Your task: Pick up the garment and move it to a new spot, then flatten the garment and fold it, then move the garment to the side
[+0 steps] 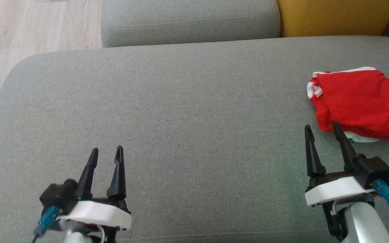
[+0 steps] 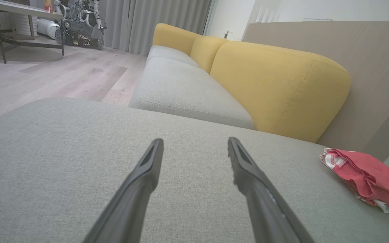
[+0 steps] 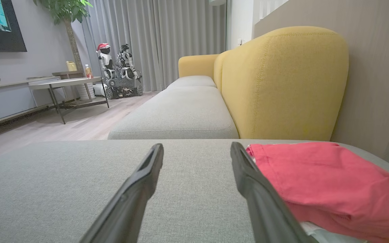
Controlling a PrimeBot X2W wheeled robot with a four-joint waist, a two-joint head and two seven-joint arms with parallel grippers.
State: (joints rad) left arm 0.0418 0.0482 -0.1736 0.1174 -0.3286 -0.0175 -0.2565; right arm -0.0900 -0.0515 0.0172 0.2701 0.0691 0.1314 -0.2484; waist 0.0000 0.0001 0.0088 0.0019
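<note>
One garment [image 1: 360,101], red with white trim at its edges, lies folded in a compact bundle on the far right of the large grey seat cushion [image 1: 181,101], close to that cushion's right edge. The head view shows two grey cushions: this one and a second grey cushion [image 1: 187,20] beyond it. A yellow backrest [image 1: 333,17] stands to the right of the second cushion, and pale wood floor [image 1: 29,27] lies to the left.

There are two end effectors. The left end effector [image 1: 107,149] sits low at the near left over bare cushion, well apart from the garment. Its two dark fingers are spread and point away from the robot with nothing between them. The right end effector [image 1: 321,126] is at the near right, its fingers likewise spread and empty. Its right fingertip reaches the garment's near edge, though contact cannot be judged. In the right wrist view that finger runs just beside the red cloth.
</note>
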